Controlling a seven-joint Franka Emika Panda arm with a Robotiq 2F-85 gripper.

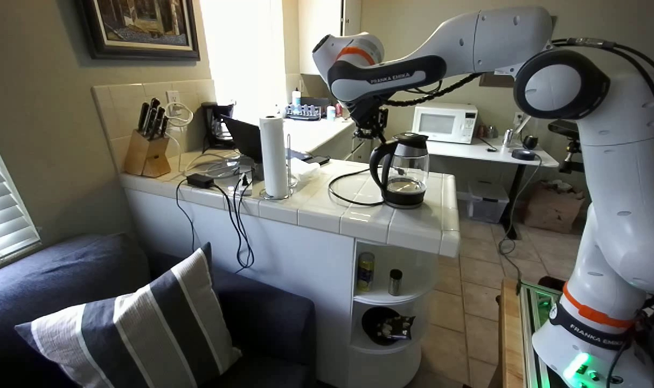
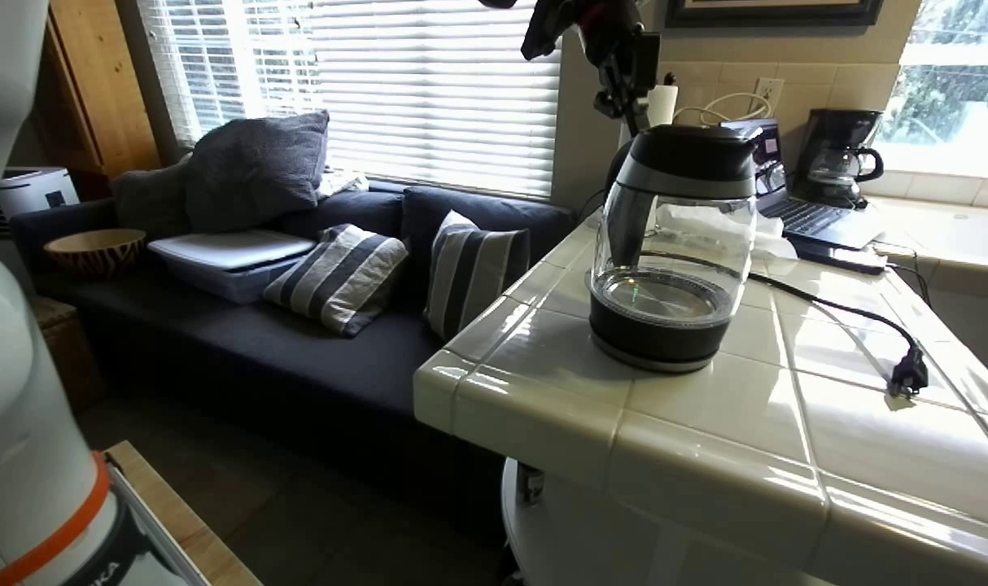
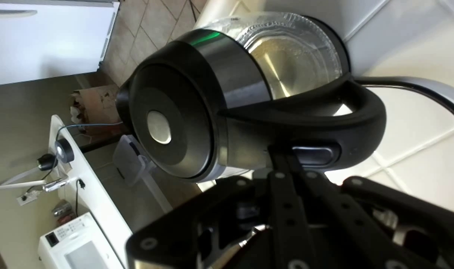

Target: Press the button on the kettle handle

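In an exterior view, kettle upright near the end of the tiled counter; gripper angled down to the kettle handle. In an exterior view, a plug lies on the counter, apart from the kettle. Wrist view: gripper clenched, fingertips together at the lid-side end of the button; contact unclear.

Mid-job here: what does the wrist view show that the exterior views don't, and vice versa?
Only the wrist view shows the long dark button on the kettle handle and the silver disc on the lid.

Only the exterior views show the sofa, the laptop and the coffee maker.

Shared by the wrist view and both exterior views: the kettle, that handle, the tiled counter and the tool.
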